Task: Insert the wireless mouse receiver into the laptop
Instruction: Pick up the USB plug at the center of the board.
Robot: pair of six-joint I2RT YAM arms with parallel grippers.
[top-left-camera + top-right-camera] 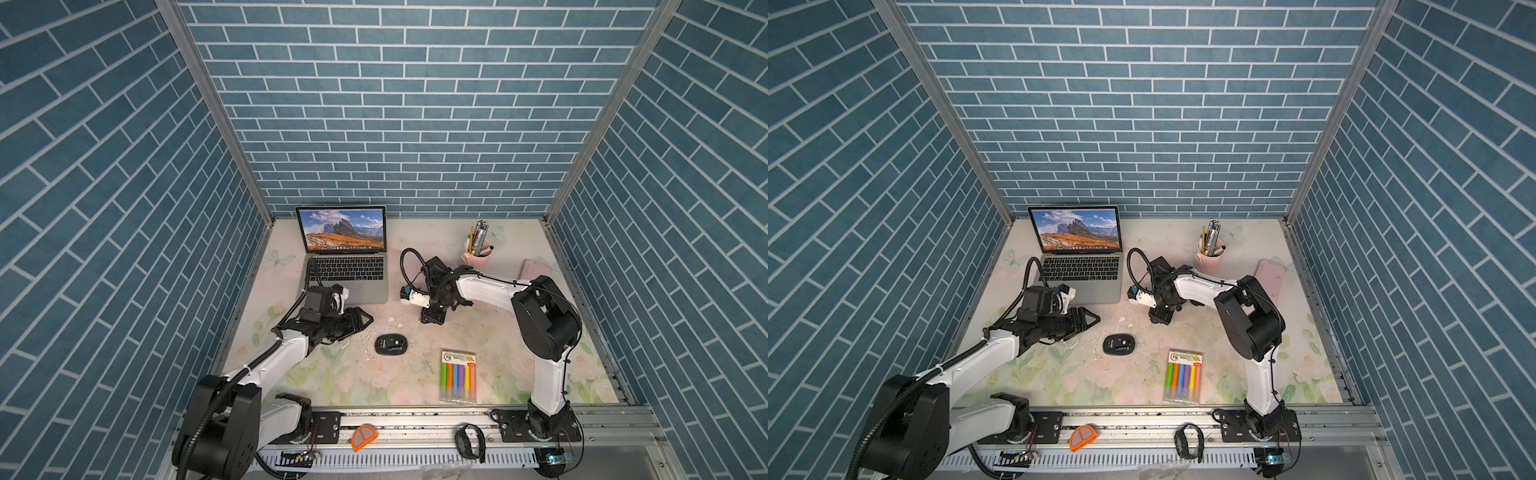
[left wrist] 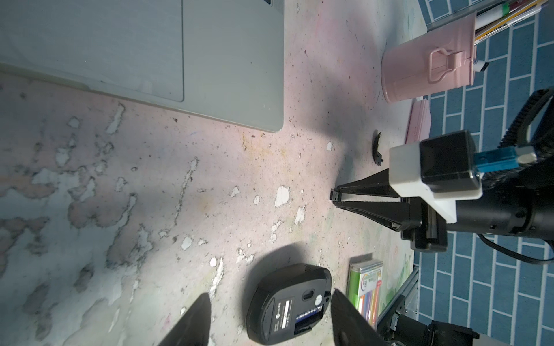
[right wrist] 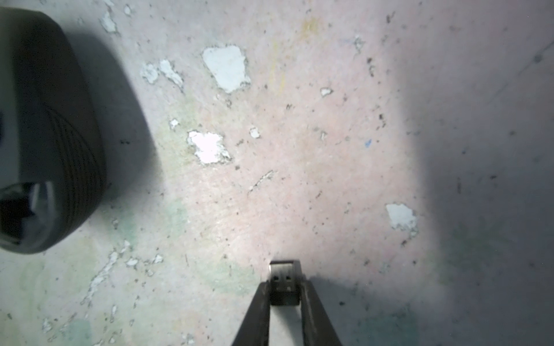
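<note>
Left gripper (image 1: 366, 319) hovers low, jaws apart; right gripper (image 2: 336, 196), wrist bent down, pinches the receiver (image 3: 284, 277) at its tips

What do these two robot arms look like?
The left arm and right arm have white shells and bulky black joints, with ribbed black cables. The left gripper and right gripper carry slim, tapered black fingers. A white-and-black wrist camera has a blue plug.

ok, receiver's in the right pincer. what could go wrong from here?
1. The right pincer holds the wireless mouse receiver only at its very fingertips, plug end sticking out; it may twist or slip when pushed into a port.
2. The laptop is unbraced: the left pincer is open, off its front edge. An insertion push could slide it.
3. No port shows in any view, so alignment looks hard to judge.
</note>
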